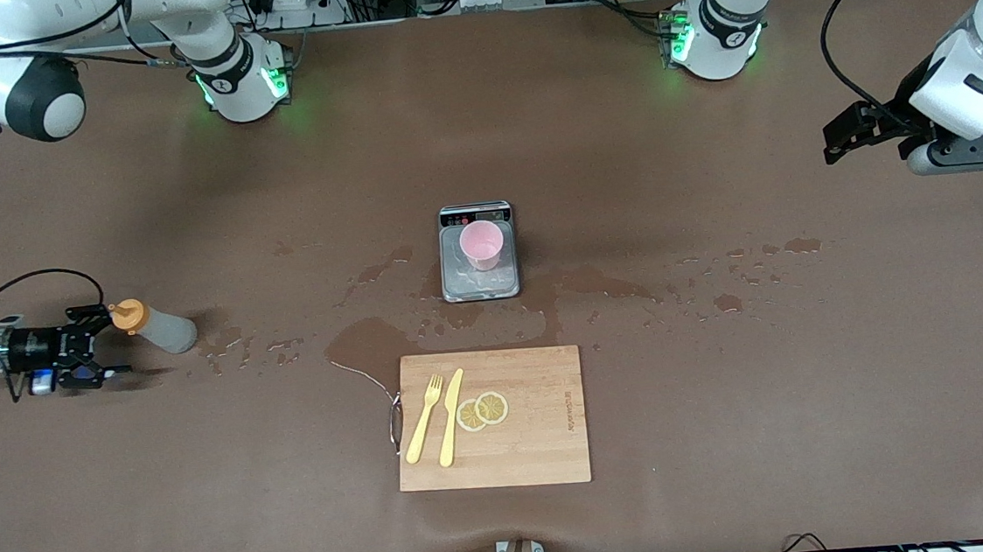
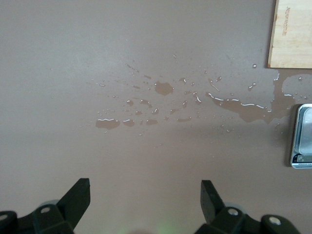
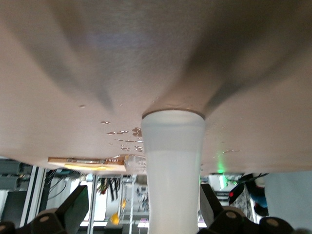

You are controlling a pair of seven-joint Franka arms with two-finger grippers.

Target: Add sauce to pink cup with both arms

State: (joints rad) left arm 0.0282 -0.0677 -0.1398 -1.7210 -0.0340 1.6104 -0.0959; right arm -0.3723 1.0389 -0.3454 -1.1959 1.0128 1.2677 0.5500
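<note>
At the right arm's end of the table, the sauce bottle [image 1: 158, 327] stands on its base. Its long axis is vertical and its orange cap [image 1: 128, 316] points up; the slant in the front view is that camera's angle.

The right gripper [image 1: 111, 341] lies level with the table and its fingers are apart, one on each side of the bottle. In the right wrist view one finger [image 3: 207, 197] sits against the bottle wall and the other [image 3: 78, 204] stands clear, so nothing is clamped.

Toward the middle of the table, the pink cup [image 1: 481, 243] stands upright on the scale [image 1: 481, 287], mouth up. I cannot tell whether it holds sauce; the inside reads plain pink from above. Wet patches [image 1: 374, 338] spread across the table around the scale.

Nearer the front camera lies a cutting board [image 1: 540, 448] with a fork [image 1: 425, 420], a knife [image 1: 451, 418] and lemon slices [image 1: 483, 411].

The left gripper [image 1: 841, 141] hangs in the air over the wet table at the left arm's end, fingers [image 2: 78, 195] wide apart and holding nothing. That arm waits.

Progress, as a judgement: bottle down, cup well apart from it, no pour under way. This fits either a bottle about to be grasped or one just set back after pouring.
</note>
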